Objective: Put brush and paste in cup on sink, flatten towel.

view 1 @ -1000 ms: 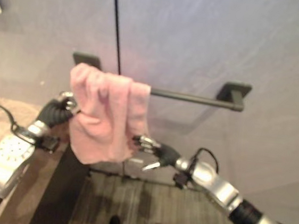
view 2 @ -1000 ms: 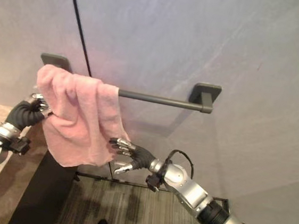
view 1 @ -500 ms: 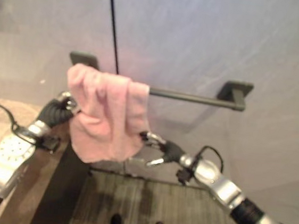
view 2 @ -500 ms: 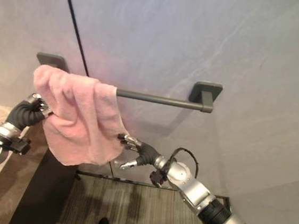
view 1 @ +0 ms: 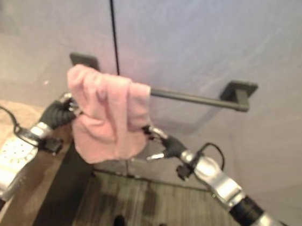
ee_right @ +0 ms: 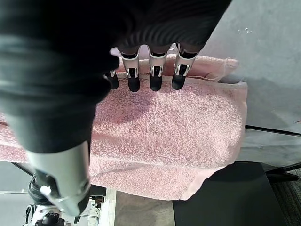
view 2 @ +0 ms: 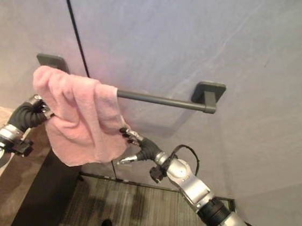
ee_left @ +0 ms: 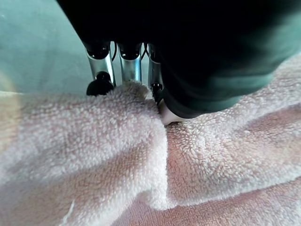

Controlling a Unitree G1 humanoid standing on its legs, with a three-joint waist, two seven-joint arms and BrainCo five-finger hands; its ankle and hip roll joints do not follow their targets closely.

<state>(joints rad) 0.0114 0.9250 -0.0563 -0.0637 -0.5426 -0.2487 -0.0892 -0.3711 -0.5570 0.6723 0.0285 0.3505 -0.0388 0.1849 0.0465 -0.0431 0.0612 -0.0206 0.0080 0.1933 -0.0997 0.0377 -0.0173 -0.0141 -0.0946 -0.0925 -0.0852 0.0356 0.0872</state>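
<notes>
Pink towel (view 2: 80, 119) bunched at the left end of the rail (view 2: 160, 99), draped over it in a thick wad, most of the bar bare toward 3 o'clock. Right robot hand (view 2: 134, 146) at the towel's lower right edge, roughly 5 o'clock of the bunch, fingers (ee_right: 153, 75) straight and laid on the cloth, thumb held apart, nothing gripped. Left robot hand (view 1: 68, 104) tucked in at 9 o'clock of the towel, fingers (ee_left: 129, 66) buried behind a fold; cloth gripped. Key relation: rail running 9 to 3, free cloth edge by the right robot hand. Probably a sideways draw toward 3 o'clock needed to spread it flat.
</notes>
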